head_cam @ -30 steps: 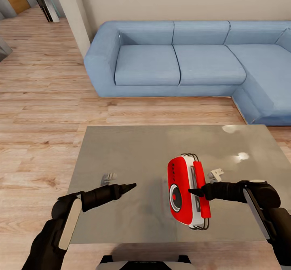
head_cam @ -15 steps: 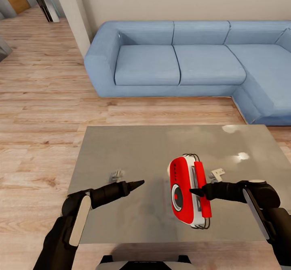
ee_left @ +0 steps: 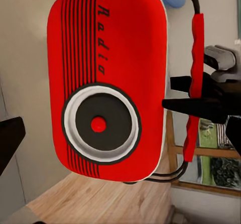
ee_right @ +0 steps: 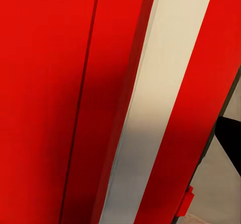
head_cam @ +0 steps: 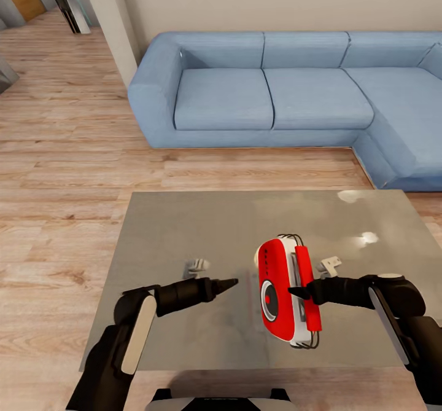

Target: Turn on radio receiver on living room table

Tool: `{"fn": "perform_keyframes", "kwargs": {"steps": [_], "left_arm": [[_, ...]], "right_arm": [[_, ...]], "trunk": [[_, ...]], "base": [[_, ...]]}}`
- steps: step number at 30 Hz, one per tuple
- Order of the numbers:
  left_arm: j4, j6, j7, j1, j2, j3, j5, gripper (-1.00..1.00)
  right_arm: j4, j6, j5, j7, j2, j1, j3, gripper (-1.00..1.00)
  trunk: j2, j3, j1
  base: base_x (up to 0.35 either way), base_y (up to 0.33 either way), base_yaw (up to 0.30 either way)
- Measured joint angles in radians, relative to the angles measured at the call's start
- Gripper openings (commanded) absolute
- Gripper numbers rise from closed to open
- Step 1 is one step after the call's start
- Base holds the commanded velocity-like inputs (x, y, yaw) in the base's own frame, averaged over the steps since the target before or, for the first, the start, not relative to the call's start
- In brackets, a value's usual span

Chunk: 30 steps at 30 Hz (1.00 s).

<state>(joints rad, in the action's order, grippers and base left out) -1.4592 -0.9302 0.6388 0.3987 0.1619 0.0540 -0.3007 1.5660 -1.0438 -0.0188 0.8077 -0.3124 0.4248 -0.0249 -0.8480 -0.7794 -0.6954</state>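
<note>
Head view: radio (head_cam: 282, 291) is held up above the table (head_cam: 184, 227), over its near right part, tilted on end so the long side runs near-to-far. Red face with round dial points left, toward the left arm. White trim and thin wire handle sit on the right side.

Right gripper (head_cam: 299, 290) comes in from the right at the radio's side, its dark fingertip against the red strip on the handle side. It appears closed on the radio, though the far finger is hidden behind the body. In the left wrist view, 2 dark fingers (ee_left: 193, 103) reach the radio's (ee_left: 108, 83) right edge, 1 touching the red handle grip. The right wrist view is pressed close to red and white bands of the radio (ee_right: 75, 103); a sliver of dark finger (ee_right: 230, 138) shows at the edge.

Left gripper (head_cam: 226, 284) hovers over the table just left of the radio, apart from it, pointing right at the dial. Fingers are wide open, holding nothing.

Left wrist view: dial is a white ring, black disc, red centre knob; "Radio" lettering runs along the face beside black stripes.

Far side: blue sofa (head_cam: 288, 91) on a wood plank floor (head_cam: 61, 153), well apart from the table.
</note>
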Motion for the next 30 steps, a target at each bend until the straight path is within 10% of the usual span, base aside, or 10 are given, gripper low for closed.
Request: {"fn": "perform_keyframes", "kwargs": {"steps": [1,2,15,30], "left_arm": [[0.0,-0.001,0.0,0.0,0.0,0.001,0.0,1.0],[0.0,-0.006,0.0,0.0,0.0,0.002,0.0,-1.0],[0.0,-0.064,0.0,0.0,0.001,0.083,0.001,-1.0],[0.0,-0.068,0.011,0.0,0.001,0.089,0.002,-1.0]], "right_arm": [[0.0,0.0,0.001,0.0,0.0,0.0,0.0,-1.0],[0.0,0.0,0.001,0.0,0.0,0.0,0.0,-1.0],[0.0,0.0,0.001,0.002,0.002,0.0,-0.001,-1.0],[0.0,0.0,0.001,0.001,0.006,0.0,0.004,-1.0]], "trunk": [[0.0,0.0,0.0],[0.0,0.0,0.0],[0.0,0.0,0.0],[0.0,0.0,0.0]], "base": [[0.0,0.0,0.0],[0.0,0.0,0.0],[0.0,0.0,0.0],[0.0,0.0,0.0]]}}
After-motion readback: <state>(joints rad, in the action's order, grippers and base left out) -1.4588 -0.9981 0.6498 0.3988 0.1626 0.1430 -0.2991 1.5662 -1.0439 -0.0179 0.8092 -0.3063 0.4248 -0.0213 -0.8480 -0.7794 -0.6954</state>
